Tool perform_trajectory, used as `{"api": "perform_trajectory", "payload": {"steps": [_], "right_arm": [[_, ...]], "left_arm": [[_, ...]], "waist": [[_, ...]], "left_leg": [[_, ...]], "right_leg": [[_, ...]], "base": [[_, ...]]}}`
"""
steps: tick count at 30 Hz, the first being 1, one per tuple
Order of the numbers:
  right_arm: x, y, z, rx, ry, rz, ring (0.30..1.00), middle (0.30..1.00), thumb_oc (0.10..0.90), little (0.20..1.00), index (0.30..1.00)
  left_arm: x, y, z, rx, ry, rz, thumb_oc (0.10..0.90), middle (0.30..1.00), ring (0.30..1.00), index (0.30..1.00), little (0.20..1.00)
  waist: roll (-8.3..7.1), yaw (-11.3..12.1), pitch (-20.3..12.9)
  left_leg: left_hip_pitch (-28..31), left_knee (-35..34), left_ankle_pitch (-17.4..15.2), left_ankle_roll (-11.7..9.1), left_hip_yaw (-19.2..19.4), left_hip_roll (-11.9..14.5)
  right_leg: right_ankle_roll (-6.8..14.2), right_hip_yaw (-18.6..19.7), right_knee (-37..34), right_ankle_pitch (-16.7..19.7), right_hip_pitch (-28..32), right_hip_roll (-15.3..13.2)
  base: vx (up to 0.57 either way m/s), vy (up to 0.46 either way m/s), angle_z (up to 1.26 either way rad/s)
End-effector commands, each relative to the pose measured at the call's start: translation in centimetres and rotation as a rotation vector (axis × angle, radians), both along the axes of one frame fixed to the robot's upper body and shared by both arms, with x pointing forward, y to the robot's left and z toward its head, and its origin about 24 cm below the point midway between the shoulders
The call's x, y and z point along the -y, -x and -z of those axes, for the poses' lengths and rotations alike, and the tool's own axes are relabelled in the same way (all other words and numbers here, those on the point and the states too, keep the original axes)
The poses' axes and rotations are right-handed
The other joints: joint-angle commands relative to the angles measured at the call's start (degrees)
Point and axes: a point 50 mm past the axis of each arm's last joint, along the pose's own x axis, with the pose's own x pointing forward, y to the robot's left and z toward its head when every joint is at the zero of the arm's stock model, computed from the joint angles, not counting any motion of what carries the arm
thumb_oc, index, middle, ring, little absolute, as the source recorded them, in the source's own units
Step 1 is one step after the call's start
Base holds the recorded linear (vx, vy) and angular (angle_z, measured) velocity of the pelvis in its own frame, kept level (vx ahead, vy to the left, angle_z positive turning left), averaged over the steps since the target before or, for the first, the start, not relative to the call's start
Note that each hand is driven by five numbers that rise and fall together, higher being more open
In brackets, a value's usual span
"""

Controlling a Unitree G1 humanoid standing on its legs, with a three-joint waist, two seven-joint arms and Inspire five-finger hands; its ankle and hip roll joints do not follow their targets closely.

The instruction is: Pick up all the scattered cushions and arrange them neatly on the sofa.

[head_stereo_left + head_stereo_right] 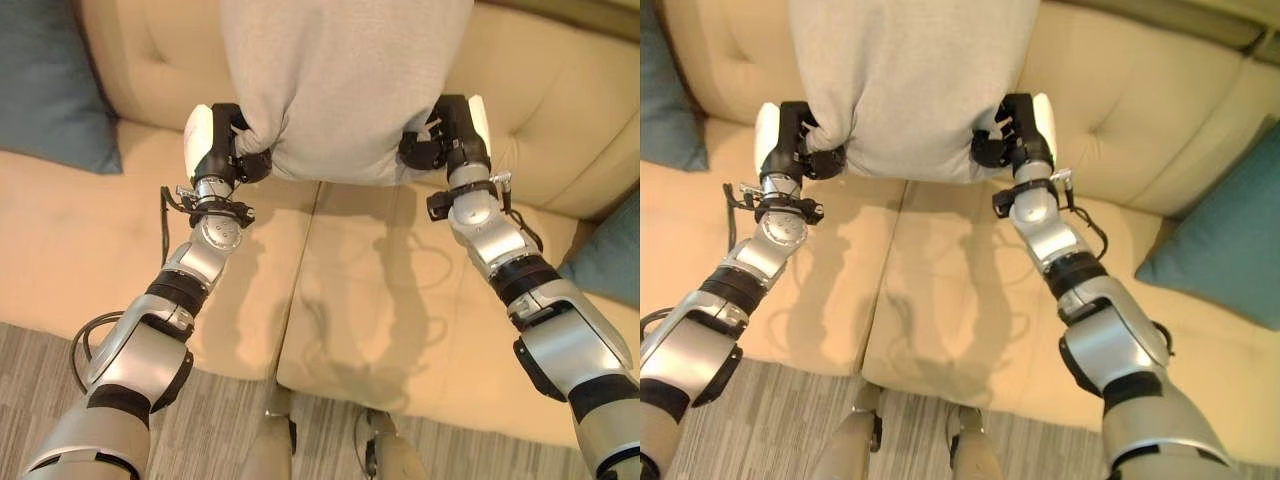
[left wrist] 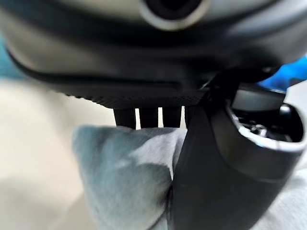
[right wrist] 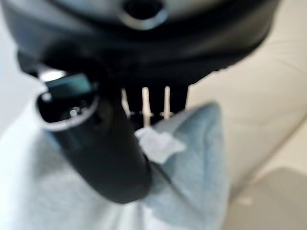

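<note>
Silver-grey arms with black bands, dark left hand [image 1: 225,150] and right hand [image 1: 445,140], white-covered hand backs

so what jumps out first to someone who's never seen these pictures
A big grey cushion fills the middle, held up over the beige sofa against its backrest. The left hand and right hand each pinch one of its lower corners, thumbs pressing into the fabric. Teal cushions frame it: one on the sofa's left end, another on the right.
</note>
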Motion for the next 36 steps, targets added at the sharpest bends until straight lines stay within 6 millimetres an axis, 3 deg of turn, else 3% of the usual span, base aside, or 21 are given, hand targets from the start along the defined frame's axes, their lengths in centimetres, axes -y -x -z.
{"api": "perform_trajectory", "payload": {"steps": [1,6,7,8,10,13,14,17,19,20,21,23,24,25,26,27,30,31,32,36], "right_arm": [[0.2,0.4,-7.8,0.192,-0.037,0.031,0.9,0.9,0.8,0.9,0.9],[1.5,-0.2,-5.3,0.074,-0.069,0.109,0.9,0.9,0.8,0.9,0.9],[1.5,-0.2,-5.3,0.074,-0.069,0.109,0.9,0.9,0.8,0.9,0.9],[2.8,-0.2,-4.2,0.013,-0.106,0.147,0.9,0.9,0.8,0.9,0.9],[3.7,-0.2,-3.4,-0.015,-0.116,0.164,0.9,0.9,0.8,0.9,0.9],[4.1,-0.1,-3.3,-0.011,-0.132,0.169,0.9,0.9,0.8,0.9,0.9],[4.8,0.0,-2.5,-0.022,-0.164,0.183,0.9,0.9,0.8,0.9,0.9],[6.2,0.7,-0.5,0.032,-0.357,0.182,0.9,0.9,0.8,0.9,0.9],[6.2,0.7,-0.5,0.032,-0.357,0.182,0.9,0.9,0.8,0.9,0.9],[7.3,1.5,-0.1,0.126,-0.513,0.17,0.9,0.9,0.8,0.9,0.9],[7.5,1.9,0.6,0.161,-0.58,0.157,0.9,0.9,0.8,0.9,0.9],[8.6,3.0,1.6,0.215,-0.62,0.153,0.9,0.9,0.8,0.9,0.9],[8.5,3.1,2.0,0.208,-0.618,0.156,0.9,0.9,0.8,0.9,0.9],[9.1,4.0,2.9,0.226,-0.626,0.146,0.9,0.9,0.8,0.9,0.9],[10.3,5.5,5.2,0.244,-0.693,0.158,0.9,0.9,0.8,0.9,0.9],[10.8,6.6,7.2,0.242,-0.753,0.173,0.9,0.9,0.8,0.9,0.9],[11.9,8.8,11.0,0.222,-0.846,0.244,0.9,0.9,0.8,0.9,0.9],[11.9,8.8,11.1,0.221,-0.846,0.245,0.9,0.9,0.8,0.9,0.9],[12.8,10.3,12.8,0.201,-0.846,0.29,0.9,0.9,0.8,0.9,0.9],[16.6,14.7,15.8,0.037,-0.57,0.432,0.9,0.9,0.8,0.9,0.9]], "left_arm": [[1.8,-0.8,-7.2,0.163,-0.004,0.091,0.8,0.9,0.9,0.9,0.9],[-3.6,-0.7,-3.9,-0.027,0.178,-0.045,0.8,0.9,0.9,0.9,0.9],[-3.6,-0.7,-3.9,-0.027,0.178,-0.045,0.8,0.9,0.9,0.9,0.9],[-7.0,0.0,-3.1,-0.084,0.215,-0.144,0.8,0.9,0.9,0.9,0.9],[-9.3,0.7,-3.5,-0.085,0.221,-0.208,0.8,0.9,0.9,0.9,0.9],[-10.6,1.1,-3.5,-0.095,0.197,-0.241,0.8,0.9,0.9,0.9,0.9],[-12.7,2.0,-3.3,-0.117,0.163,-0.303,0.8,0.9,0.9,0.9,0.9],[-15.7,3.8,-1.1,-0.093,0.308,-0.406,0.8,0.9,0.9,0.9,0.9],[-15.7,3.8,-1.1,-0.093,0.308,-0.406,0.8,0.9,0.9,0.9,0.9],[-16.8,4.7,-0.4,0.039,0.536,-0.449,0.8,0.9,0.9,0.9,0.9],[-17.2,5.3,1.0,0.085,0.659,-0.474,0.8,0.9,0.9,0.9,0.9],[-17.9,6.7,3.9,0.07,0.69,-0.493,0.8,0.9,0.9,0.9,0.9],[-17.9,6.9,4.2,0.063,0.687,-0.495,0.8,0.9,0.9,0.9,0.9],[-18.0,7.7,6.2,0.005,0.642,-0.481,0.8,0.9,0.9,0.9,0.9],[-17.4,9.0,9.7,-0.133,0.561,-0.445,0.8,0.9,0.9,0.9,0.9],[-16.7,10.0,12.1,-0.176,0.612,-0.433,0.8,0.9,0.9,0.9,0.9],[-14.7,12.4,17.0,-0.242,0.765,-0.419,0.8,0.9,0.9,0.9,0.9],[-14.6,12.4,17.0,-0.243,0.765,-0.42,0.8,0.9,0.9,0.9,0.9],[-14.3,14.3,18.9,-0.273,0.77,-0.43,0.8,0.9,0.9,0.9,0.9],[-14.1,20.4,24.1,-0.401,0.866,-0.522,0.8,0.9,0.9,0.9,0.9]], "waist": [[2.55,0.99,-1.27],[3.6,0.87,-0.14],[3.61,0.87,-0.14],[4.19,1.09,-0.25],[4.39,1.2,-0.32],[4.5,1.22,-0.54],[4.58,1.35,-0.57],[4.82,1.43,-0.94],[4.83,1.42,-1.07],[4.55,1.71,-0.72],[4.31,1.79,-0.8],[3.87,1.65,-1.34],[3.88,1.64,-1.67],[3.87,1.46,-1.87],[3.99,0.83,-2.73],[3.9,0.85,-3.66],[3.95,0.26,-5.51],[3.96,0.26,-5.55],[3.89,0.22,-6.68],[3.5,-0.29,-8.98]], "left_leg": [[0.69,-0.77,-3.8,-5.41,2.89,0.36],[1.17,-0.77,-3.75,-5.29,3.0,-0.26],[1.17,-0.77,-3.75,-5.29,3.0,-0.26],[2.14,-0.77,-4.07,-5.18,3.08,-0.36],[2.78,-0.77,-4.24,-5.14,3.08,-0.4],[2.77,-0.77,-4.09,-5.14,3.03,-0.44],[3.42,-0.77,-4.39,-5.21,3.14,-0.31],[4.21,-0.77,-4.63,-5.12,3.26,0.04],[4.08,-0.77,-4.6,-5.12,3.24,0.04],[4.84,-0.77,-5.25,-5.05,3.21,0.2],[5.41,-0.77,-5.61,-5.01,3.22,0.37],[6.03,-0.77,-5.59,-4.84,3.24,0.75],[6.18,-0.77,-5.64,-4.84,3.24,0.75],[7.2,-0.77,-6.26,-4.74,3.45,0.95],[8.79,-0.77,-6.86,-4.4,3.7,1.19],[9.97,-0.77,-7.1,-4.11,3.89,1.15],[12.37,-0.77,-7.95,-3.69,4.14,1.22],[12.41,-0.77,-7.96,-3.69,4.13,1.22],[13.68,-0.77,-8.34,-3.49,4.3,1.4],[17.13,-0.77,-9.21,-2.78,4.7,1.42]], "right_leg": [[0.97,-1.26,0.15,1.21,-3.95,0.39],[1.01,-1.24,0.15,1.17,-3.67,0.18],[1.01,-1.24,0.15,1.17,-3.67,0.18],[0.9,-1.37,0.15,0.96,-2.72,0.05],[0.79,-1.63,0.15,0.8,-2.05,-0.05],[0.79,-1.75,0.15,0.9,-1.94,-0.11],[0.75,-1.85,0.15,0.63,-1.24,-0.18],[0.54,-2.19,0.15,0.18,-0.42,-0.19],[0.54,-2.21,0.15,0.2,-0.53,-0.19],[0.37,-2.37,0.15,-0.45,0.21,-0.11],[0.26,-2.42,0.15,-0.83,0.84,-0.07],[0.1,-2.63,0.15,-1.04,1.52,0.01],[0.09,-2.64,0.15,-1.08,1.67,0.01],[0.09,-2.73,0.15,-1.67,2.69,0.03],[-0.03,-2.76,0.15,-2.25,4.26,-0.02],[-0.19,-2.89,0.15,-2.48,5.46,-0.02],[-0.32,-3.23,0.15,-3.46,8.11,-0.02],[-0.32,-3.25,0.15,-3.48,8.16,-0.03],[-0.28,-3.53,0.15,-3.86,9.27,-0.02],[-0.1,-4.13,0.15,-4.73,12.62,-0.14]], "base": [[-0.04,0.063,0.02],[-0.01,0.033,-0.18],[0.0,0.025,0.14],[0.0,0.012,0.19],[0.0,-0.006,0.07],[0.0,-0.008,-0.27],[0.01,-0.008,-0.09],[0.02,-0.012,0.05],[0.02,-0.015,0.07],[0.05,-0.039,0.08],[0.06,-0.057,0.07],[0.03,-0.038,0.06],[0.06,-0.027,0.03],[0.11,-0.025,0.02],[0.14,-0.023,0.02],[0.12,-0.013,0.1],[0.08,-0.015,0.12],[0.05,-0.024,0.06],[0.08,-0.023,0.04],[0.03,-0.012,0.01]]}}
